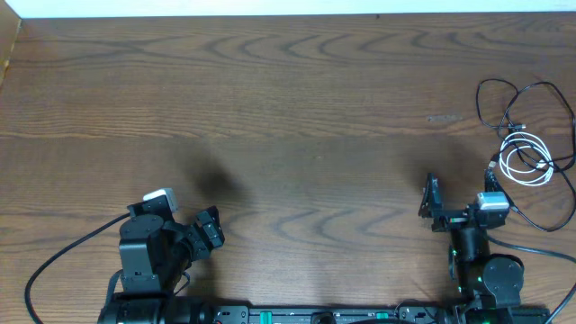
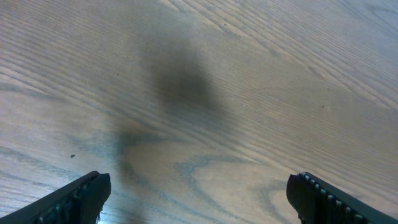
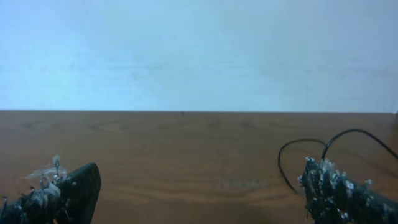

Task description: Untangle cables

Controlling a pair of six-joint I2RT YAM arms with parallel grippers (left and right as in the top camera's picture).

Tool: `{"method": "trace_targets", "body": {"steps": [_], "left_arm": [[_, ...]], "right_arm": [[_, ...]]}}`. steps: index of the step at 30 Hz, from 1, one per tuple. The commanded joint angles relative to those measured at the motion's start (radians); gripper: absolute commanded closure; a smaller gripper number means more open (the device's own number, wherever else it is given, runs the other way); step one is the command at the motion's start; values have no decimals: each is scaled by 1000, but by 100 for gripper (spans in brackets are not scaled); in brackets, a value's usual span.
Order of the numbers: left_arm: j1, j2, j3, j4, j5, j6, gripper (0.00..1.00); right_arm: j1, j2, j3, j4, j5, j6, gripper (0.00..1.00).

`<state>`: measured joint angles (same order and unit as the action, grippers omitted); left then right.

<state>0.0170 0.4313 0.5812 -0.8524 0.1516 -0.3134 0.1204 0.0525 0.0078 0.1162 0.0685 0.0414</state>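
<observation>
The black cable (image 1: pixel 520 94) lies in loose loops at the table's far right. The white cable (image 1: pixel 526 158) is coiled just below it, overlapping the black one. Part of a black loop shows in the right wrist view (image 3: pixel 292 160). My right gripper (image 1: pixel 432 200) is open and empty, to the left of the cables and apart from them. Its fingers frame the right wrist view (image 3: pixel 199 193). My left gripper (image 1: pixel 212 227) is open and empty at the front left, far from the cables. Its view (image 2: pixel 198 196) shows only bare wood.
The wooden table (image 1: pixel 288 117) stretches wide between the arms. A thick black arm wire (image 1: pixel 54 261) curves at the front left, and another (image 1: pixel 540 247) runs at the front right. The table's far edge meets a pale wall (image 3: pixel 199 50).
</observation>
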Motion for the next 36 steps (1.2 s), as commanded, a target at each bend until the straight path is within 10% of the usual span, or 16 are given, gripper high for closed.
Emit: {"method": "trace_targets", "body": {"steps": [1,36], "left_arm": [[3,-2,-3,1,-6,16,5],[3,-2,-3,1,-5,16,5]], "right_arm": [[5,-50,-2,-33,11,-6,1],[5,-46,-2,-187,-23,-5,1]]}}
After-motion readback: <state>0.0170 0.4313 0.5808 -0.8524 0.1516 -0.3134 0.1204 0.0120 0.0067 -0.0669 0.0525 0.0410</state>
